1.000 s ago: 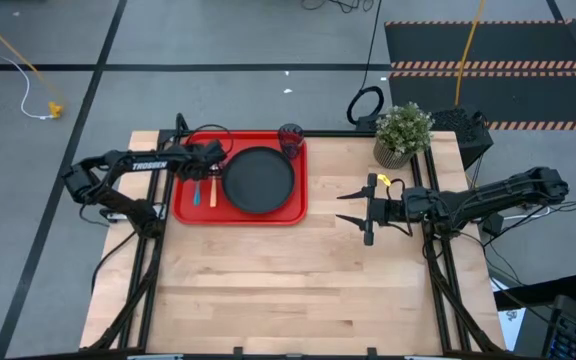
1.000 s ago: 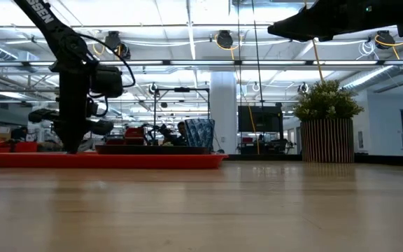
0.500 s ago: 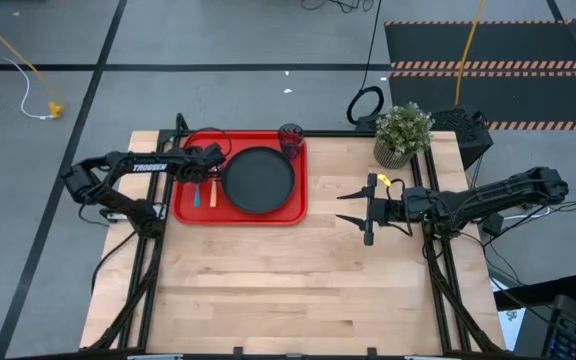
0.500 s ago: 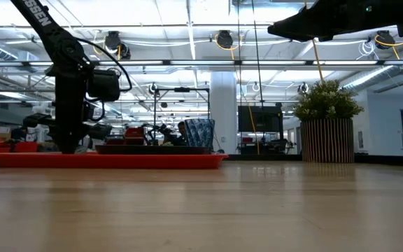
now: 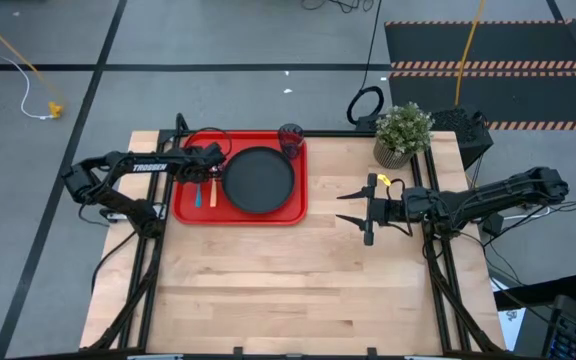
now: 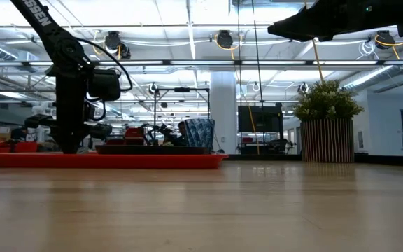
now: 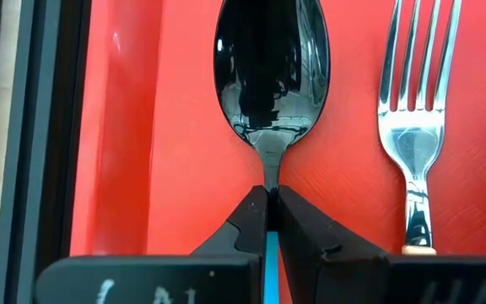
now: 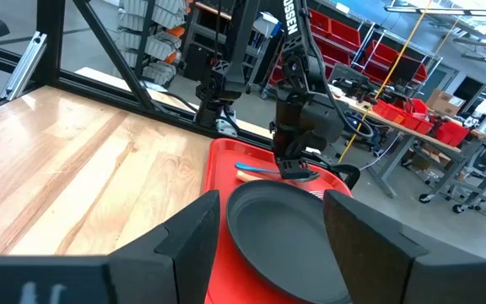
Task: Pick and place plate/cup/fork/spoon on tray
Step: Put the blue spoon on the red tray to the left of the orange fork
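The red tray lies at the table's far left and holds the black plate. The dark cup stands at its far right corner. The blue-handled spoon and the orange-handled fork lie side by side near the tray's left end. My left gripper is down over the tray's left part, shut on the spoon. The fork lies beside it. My right gripper hangs open and empty above the table's right half, pointing toward the tray. My left gripper pinches the spoon between its two fingers at the neck, where the dark bowl meets the blue handle. The fingers come from above, pointing down, and lie across the spoon. The spoon lies level, low over the tray floor, parallel to the fork.
A potted green plant stands at the table's far right, near my right arm. Black frame rails run along the table's left and right edges. The bare wooden tabletop spreads across the near half.
My left gripper has sunk a little toward the tray and moved slightly toward the table's left edge, still shut on the spoon. It has then kept still.
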Motion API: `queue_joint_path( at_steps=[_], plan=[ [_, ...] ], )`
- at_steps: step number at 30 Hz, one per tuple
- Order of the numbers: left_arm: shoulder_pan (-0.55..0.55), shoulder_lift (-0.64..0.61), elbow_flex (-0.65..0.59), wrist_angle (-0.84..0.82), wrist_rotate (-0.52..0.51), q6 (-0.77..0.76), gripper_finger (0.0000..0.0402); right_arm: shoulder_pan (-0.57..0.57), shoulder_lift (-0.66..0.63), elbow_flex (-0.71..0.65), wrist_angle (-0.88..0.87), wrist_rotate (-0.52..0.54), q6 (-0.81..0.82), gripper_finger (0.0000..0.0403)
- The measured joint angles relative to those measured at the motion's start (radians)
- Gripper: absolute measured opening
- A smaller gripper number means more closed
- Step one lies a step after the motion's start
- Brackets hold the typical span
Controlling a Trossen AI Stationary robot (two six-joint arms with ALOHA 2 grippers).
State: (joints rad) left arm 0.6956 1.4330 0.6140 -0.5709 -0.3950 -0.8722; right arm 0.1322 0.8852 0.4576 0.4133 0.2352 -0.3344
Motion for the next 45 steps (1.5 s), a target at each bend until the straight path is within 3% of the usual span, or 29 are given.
queue_joint_path(
  at_steps=[5, 16, 26, 35, 45],
  plan=[
    [0.0, 0.0, 0.0, 0.0, -0.005, 0.006, 0.0034, 0.0, 0.0, 0.0, 0.0, 0.0, 0.0, 0.0203],
    [0.0, -0.006, 0.0, -0.003, -0.007, 0.011, 0.0127, 0.0, 0.0, 0.0, 0.0, 0.0, 0.0, 0.0203],
    [-0.014, -0.107, 0.02, -0.066, -0.01, 0.069, 0.014, 0.0, 0.0, 0.0, -0.011, 0.006, 0.045, 0.0203],
    [-0.128, -0.329, 0.02, -0.07, -0.045, 0.14, 0.014, 0.0, -0.007, 0.0, -0.004, 0.006, 0.113, 0.0203],
    [-0.371, -0.525, 0.02, 0.0, -0.083, 0.239, 0.014, 0.0, -0.05, 0.001, -0.098, 0.0, 0.266, 0.0203]
  ],
)
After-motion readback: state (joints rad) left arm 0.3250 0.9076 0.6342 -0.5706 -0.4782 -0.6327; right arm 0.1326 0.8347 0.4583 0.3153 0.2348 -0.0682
